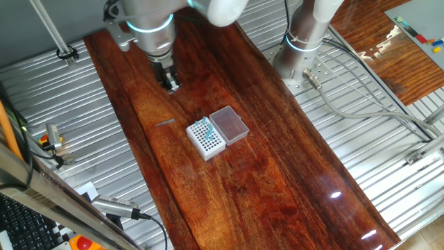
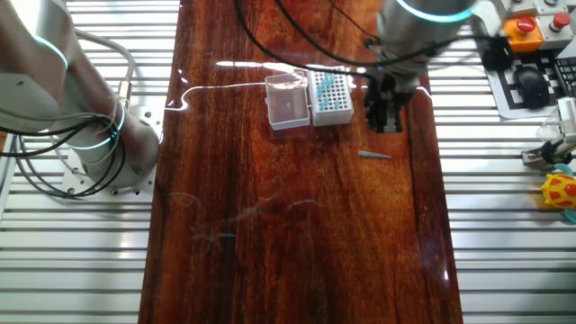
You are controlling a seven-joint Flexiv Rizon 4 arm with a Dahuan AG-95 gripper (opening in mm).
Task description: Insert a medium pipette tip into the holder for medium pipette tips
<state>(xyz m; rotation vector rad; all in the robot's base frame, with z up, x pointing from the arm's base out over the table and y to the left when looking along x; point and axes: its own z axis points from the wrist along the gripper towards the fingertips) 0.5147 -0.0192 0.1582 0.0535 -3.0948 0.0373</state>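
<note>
Glossy dark wood bench on ribbed metal. The grey needle-like tip lies flat, apart from the white gridded holder, its clear lid open. The tool hovers nearby, empty; jaw gap unclear. The thin sliver may slip or roll when pinched.

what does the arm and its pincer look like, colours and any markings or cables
The arm is light grey and cylindrical, with a glowing cyan ring near the wrist. Its base column carries the same cyan ring, and grey cables trail from it. The pincer is small and black, with two short fingers. No lettering is legible.
</note>
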